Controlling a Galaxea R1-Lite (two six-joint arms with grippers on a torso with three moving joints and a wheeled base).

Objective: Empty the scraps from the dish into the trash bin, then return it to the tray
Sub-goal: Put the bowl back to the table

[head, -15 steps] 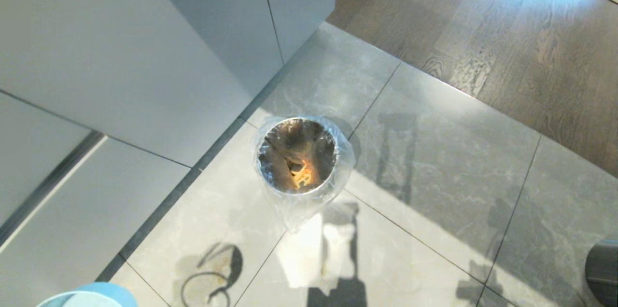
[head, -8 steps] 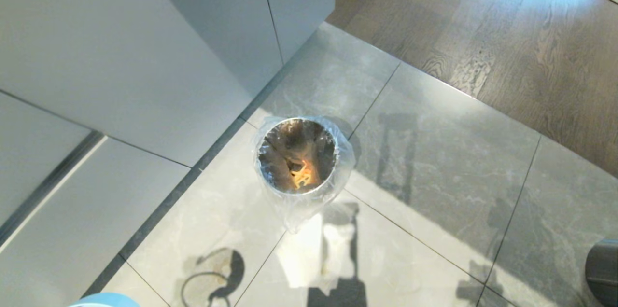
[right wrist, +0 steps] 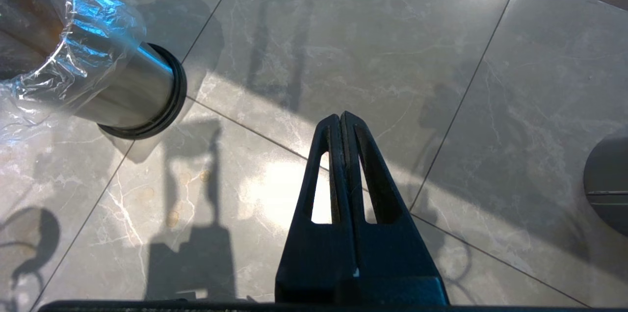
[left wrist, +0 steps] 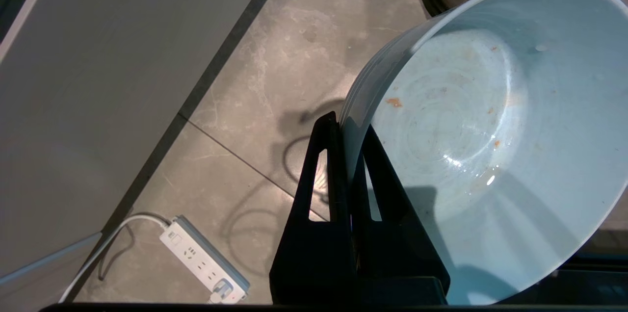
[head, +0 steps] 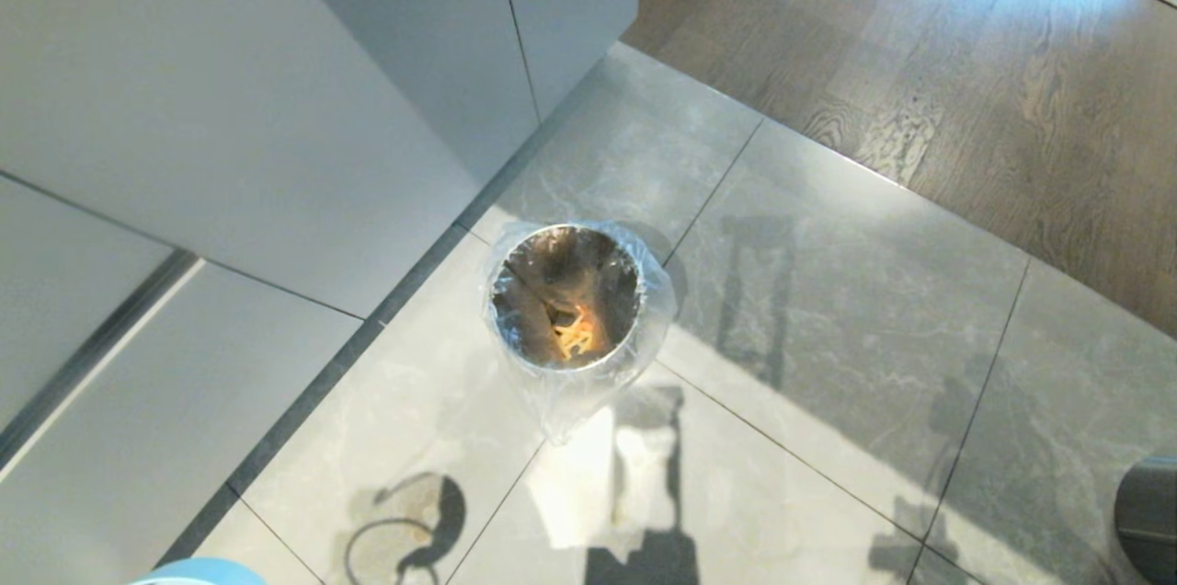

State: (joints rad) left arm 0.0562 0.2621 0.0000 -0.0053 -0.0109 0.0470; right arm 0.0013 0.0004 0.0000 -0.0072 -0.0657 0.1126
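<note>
Your left gripper (left wrist: 346, 128) is pinched on the rim of the dish (left wrist: 471, 130): one black finger (left wrist: 324, 174) sits outside the wall, the other inside, and the thin ceramic edge is clamped between them. The dish is tipped, its opening turned toward the wrist camera, so you look straight into the bowl; it holds only a few small orange specks and a wet sheen on the pale blue glaze. Beyond the fingers, on the floor tile, lies a white power strip (left wrist: 203, 260) with its cable, beside a grey cabinet front (head: 230, 107). In the head view only a sliver of the dish's blue rim (head: 198, 571) shows at the lower edge, well short of the trash bin (head: 565, 295). The bin stands upright on the tile, clear liner folded over its metal rim, and the scraps (head: 575, 337) lie at its bottom as a small orange-yellow clump. Your right gripper (right wrist: 342, 120) hangs over bare tile with its fingers pressed together and nothing between them; from there the bin (right wrist: 122, 86) is off to one side, well apart, its black base ring visible. A dark grey rounded object (head: 1149, 521) sits on the floor on the gripper's other side. The tray is not in view.
</note>
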